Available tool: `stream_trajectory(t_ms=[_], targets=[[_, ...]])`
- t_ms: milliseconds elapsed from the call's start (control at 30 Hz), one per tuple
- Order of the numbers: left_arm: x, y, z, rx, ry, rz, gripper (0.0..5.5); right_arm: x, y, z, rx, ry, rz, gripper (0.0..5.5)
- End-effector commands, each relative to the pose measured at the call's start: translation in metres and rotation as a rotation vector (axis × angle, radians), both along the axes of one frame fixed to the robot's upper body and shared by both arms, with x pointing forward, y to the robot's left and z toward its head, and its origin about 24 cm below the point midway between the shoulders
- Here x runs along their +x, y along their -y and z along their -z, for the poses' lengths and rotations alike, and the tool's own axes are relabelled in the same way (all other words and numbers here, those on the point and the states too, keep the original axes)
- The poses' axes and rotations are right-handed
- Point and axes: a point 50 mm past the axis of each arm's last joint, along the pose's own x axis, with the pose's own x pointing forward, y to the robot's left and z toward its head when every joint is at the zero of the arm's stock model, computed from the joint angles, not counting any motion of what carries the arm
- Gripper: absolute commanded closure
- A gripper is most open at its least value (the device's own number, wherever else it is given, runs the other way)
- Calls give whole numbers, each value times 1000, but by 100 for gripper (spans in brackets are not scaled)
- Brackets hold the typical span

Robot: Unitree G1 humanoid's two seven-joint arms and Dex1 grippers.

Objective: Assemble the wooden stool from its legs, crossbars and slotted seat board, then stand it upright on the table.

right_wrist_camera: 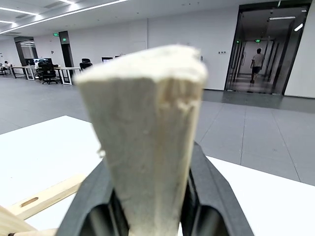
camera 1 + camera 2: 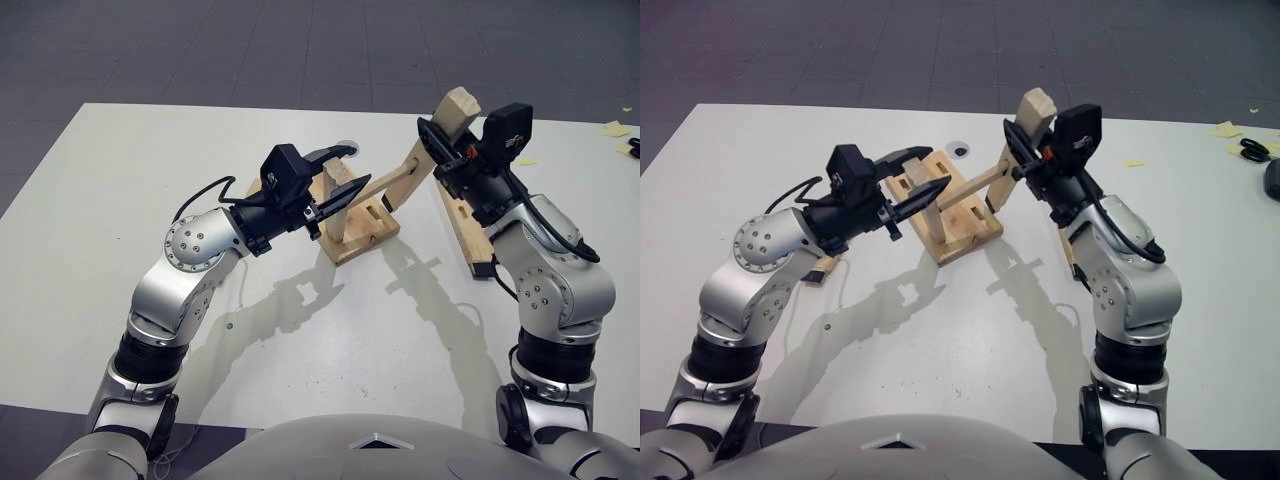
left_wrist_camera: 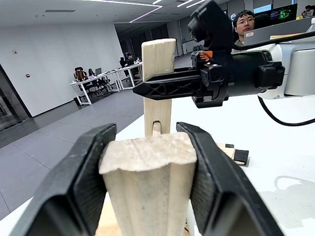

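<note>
Looking through the left eye, the left tool [image 2: 342, 175] pinches an upright leg [image 2: 336, 228] standing on the seat board [image 2: 365, 240] mid-bench [image 2: 120, 200]; its fingers cover the leg's top. The right tool [image 2: 450, 140] pinches a tilted leg [image 2: 458, 105] held above the bench. A crossbar [image 2: 385, 187] slants from it down toward the board, but where it ends is hard to make out. A plank [image 2: 468, 240] lies partly hidden under the right arm. Yellow notes [image 2: 615, 128] sit at the far right edge.

Through the right eye, a small wooden piece [image 2: 820, 272] pokes out beside the left arm, mostly hidden.

On the left wrist, fingers [image 3: 74, 187] press both sides of the upright leg's end, with the right tool and tilted leg just beyond.

On the right wrist, the tilted leg blocks most of the tool, and a finger [image 1: 211, 196] touches its side.
</note>
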Motion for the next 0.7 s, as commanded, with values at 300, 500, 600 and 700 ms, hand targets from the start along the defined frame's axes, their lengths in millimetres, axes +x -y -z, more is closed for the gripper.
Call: stream_trajectory(t_ms=[300, 500, 600, 700], targets=[[3, -4, 46, 149, -197, -28, 346, 6, -26, 18, 107, -265, -303, 448], [4, -2, 48, 148, -198, -29, 346, 12, -28, 32, 84, -392, -343, 448], [3, -2, 49, 152, -199, -28, 346, 16, -32, 33, 140, -443, -348, 448], [4, -2, 49, 152, -198, -29, 346, 20, -33, 29, 176, -473, -363, 448]])
